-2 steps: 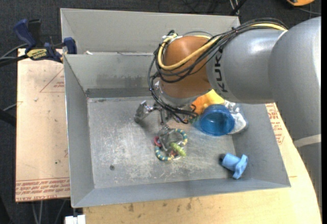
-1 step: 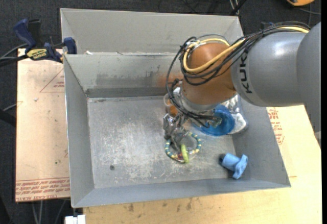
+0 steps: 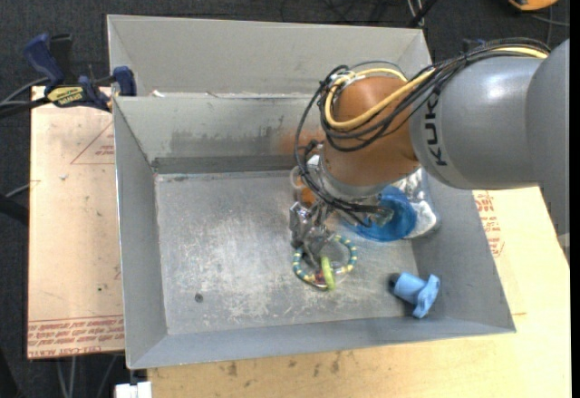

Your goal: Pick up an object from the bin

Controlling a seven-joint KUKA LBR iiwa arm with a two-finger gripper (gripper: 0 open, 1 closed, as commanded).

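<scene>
My gripper [image 3: 313, 247] reaches down into the middle of the bin, right over a ring of small coloured beads [image 3: 340, 265] that lies on the floor. Its fingertips touch the left side of the bead ring, and something thin and yellow-green lies at their tips. A round blue lid-like thing [image 3: 391, 217] sits just right of the gripper, partly under the arm. A light blue plastic piece [image 3: 416, 291] lies near the bin's front right corner.
A crumpled clear wrapper [image 3: 424, 206] lies behind the blue lid by the right wall. The orange cover and cables of the wrist hang over the bin's back right part. The left half of the floor is bare metal.
</scene>
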